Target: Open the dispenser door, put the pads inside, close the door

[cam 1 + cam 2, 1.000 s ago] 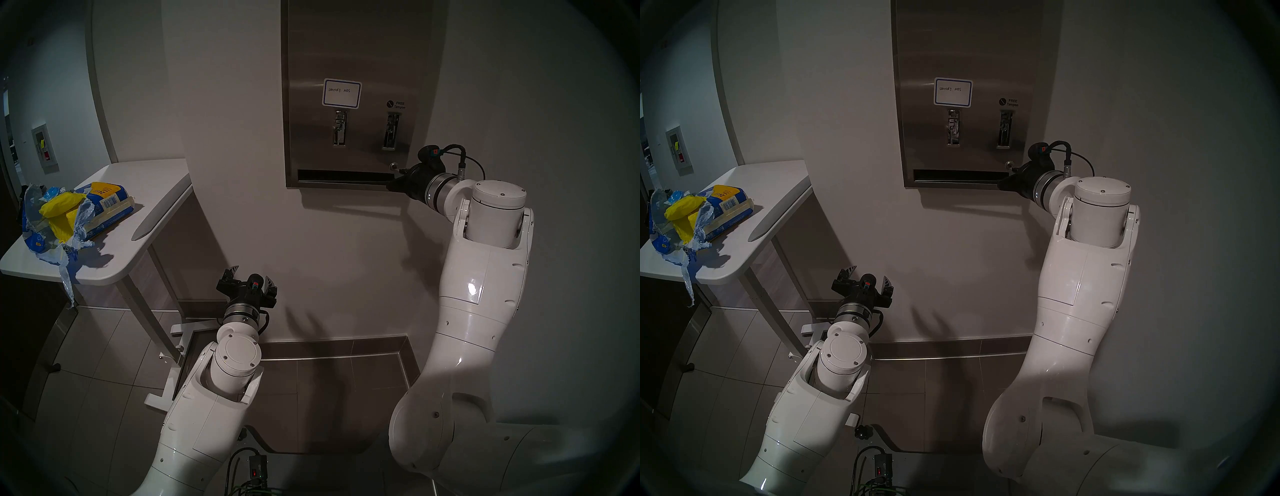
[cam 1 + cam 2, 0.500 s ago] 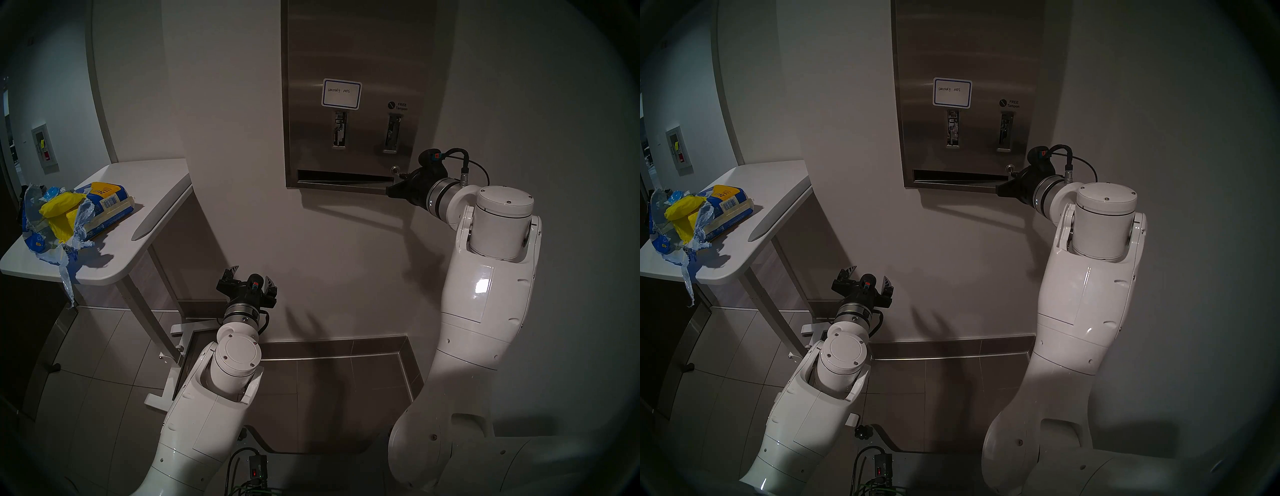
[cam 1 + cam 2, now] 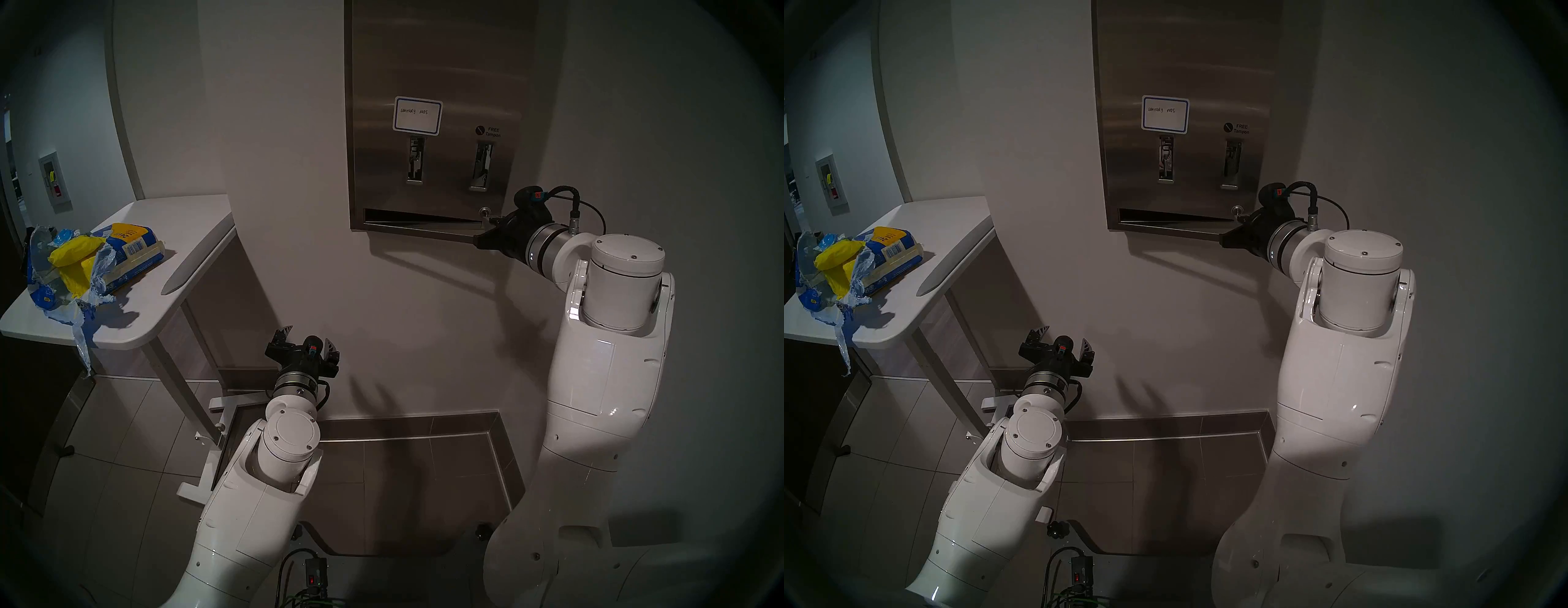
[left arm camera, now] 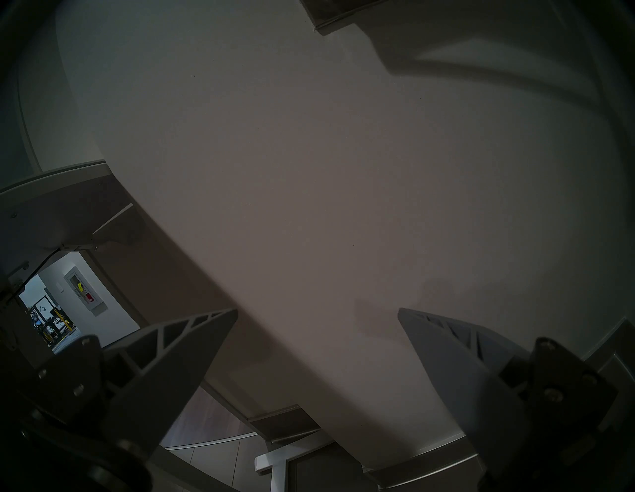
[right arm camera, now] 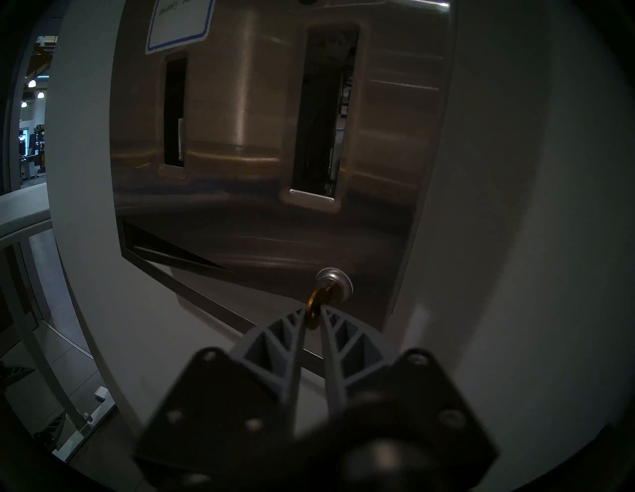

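Right gripper (image 5: 313,311) clamped on brass key (image 5: 314,305) in lock (image 5: 335,283) of dispenser door (image 3: 428,76), now ajar at its right edge; left gripper (image 3: 306,337) spread, empty.

The left gripper (image 3: 306,339) hangs low with its jaws wide apart, and the bare wall (image 3: 403,305) right in front of it blocks the way ahead. The space above it is free up to the dispenser door (image 3: 428,76). The white table (image 3: 169,271) with the torn pack (image 3: 93,263) fills the left side. The right gripper (image 5: 313,317) is pinched on a brass key (image 5: 314,304) in the lock (image 5: 335,282), so that corner is taken.
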You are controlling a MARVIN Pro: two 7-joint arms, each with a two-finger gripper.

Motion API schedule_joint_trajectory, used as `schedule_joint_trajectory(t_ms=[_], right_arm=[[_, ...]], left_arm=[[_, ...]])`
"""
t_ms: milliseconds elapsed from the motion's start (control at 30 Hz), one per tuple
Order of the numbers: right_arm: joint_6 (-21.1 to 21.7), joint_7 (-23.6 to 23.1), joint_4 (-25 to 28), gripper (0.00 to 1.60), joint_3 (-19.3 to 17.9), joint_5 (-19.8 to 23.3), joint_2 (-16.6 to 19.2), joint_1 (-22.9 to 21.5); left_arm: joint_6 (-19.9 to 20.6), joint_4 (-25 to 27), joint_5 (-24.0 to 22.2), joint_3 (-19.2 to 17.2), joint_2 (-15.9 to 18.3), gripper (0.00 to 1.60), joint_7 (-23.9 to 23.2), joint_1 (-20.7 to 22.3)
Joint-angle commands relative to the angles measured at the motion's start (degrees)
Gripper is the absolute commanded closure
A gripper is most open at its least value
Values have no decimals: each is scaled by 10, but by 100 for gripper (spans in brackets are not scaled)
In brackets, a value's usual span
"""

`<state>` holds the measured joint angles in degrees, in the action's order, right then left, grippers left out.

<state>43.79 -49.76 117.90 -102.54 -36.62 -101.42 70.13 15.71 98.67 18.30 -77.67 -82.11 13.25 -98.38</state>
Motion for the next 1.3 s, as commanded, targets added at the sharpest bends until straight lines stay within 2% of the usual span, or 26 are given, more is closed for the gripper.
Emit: schedule_joint_trajectory(t_ms=[0,400,467,767,1100,1167,1200,1267], right_arm=[[-1,4,27,88,12,8,6,-5],[3,5,43,80,22,16,11,4],[4,5,48,67,24,18,13,6],[13,-6,88,51,19,21,19,15],[24,-31,127,58,-5,27,39,15],[22,-34,128,65,-17,29,44,14],[20,-36,126,80,-25,30,48,11],[17,-39,118,93,-38,32,55,7]], left_arm=[[-5,18,1,-1,0,0,1,12],[-5,18,1,-1,0,0,2,12],[-5,18,1,-1,0,0,2,12],[-5,18,1,-1,0,0,2,12],[-5,18,1,0,0,0,2,12],[-5,18,1,0,0,0,2,12],[-5,18,1,0,0,0,2,12],[-4,18,0,0,0,0,2,12]])
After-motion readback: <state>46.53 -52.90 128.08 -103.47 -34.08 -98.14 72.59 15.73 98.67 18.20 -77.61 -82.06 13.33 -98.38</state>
